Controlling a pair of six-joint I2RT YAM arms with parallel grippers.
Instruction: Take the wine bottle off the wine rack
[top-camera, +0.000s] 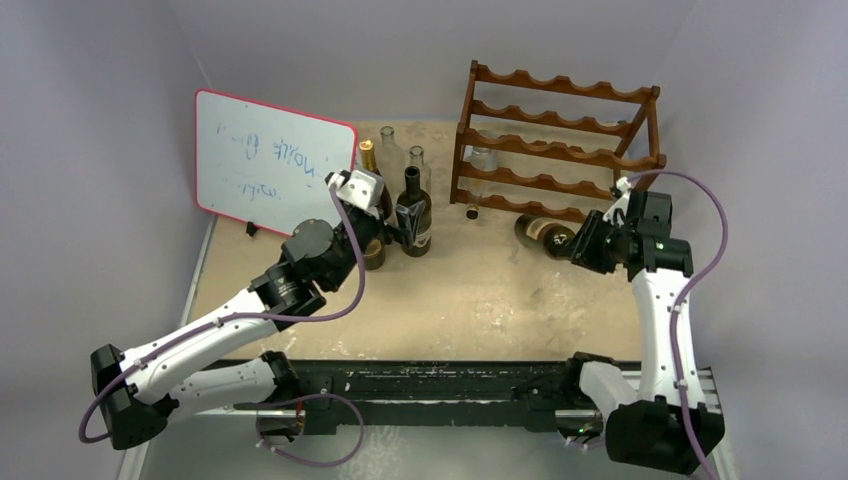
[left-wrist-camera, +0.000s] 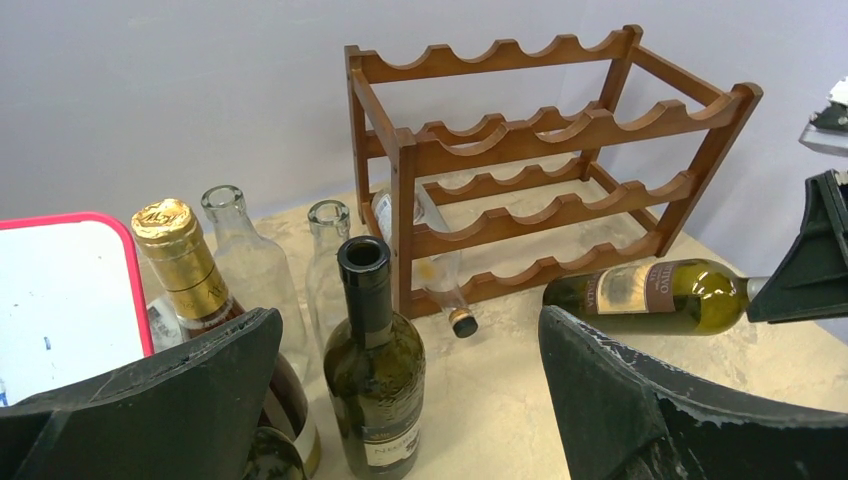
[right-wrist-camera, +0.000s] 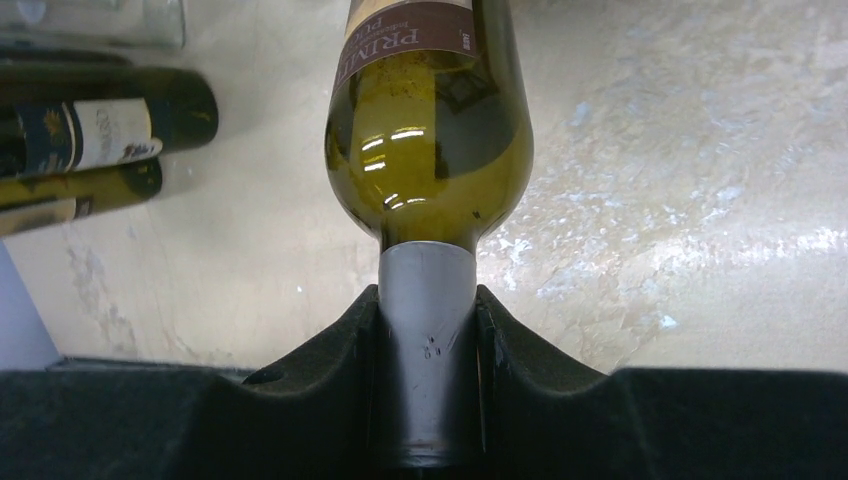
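step: wine bottle (right-wrist-camera: 430, 130) looks clear of the wine rack (top-camera: 555, 150), lying level at its 6 o'clock | right gripper (right-wrist-camera: 428, 330) clamped on the foil neck | left gripper (left-wrist-camera: 408, 330) gaping wide, empty, at the bottle's 9 o'clock | next: I'd guess tip it upright and set it down gently | label: "PRIM…", rest cut off; whiteboard (top-camera: 270, 160) scribble unreadable
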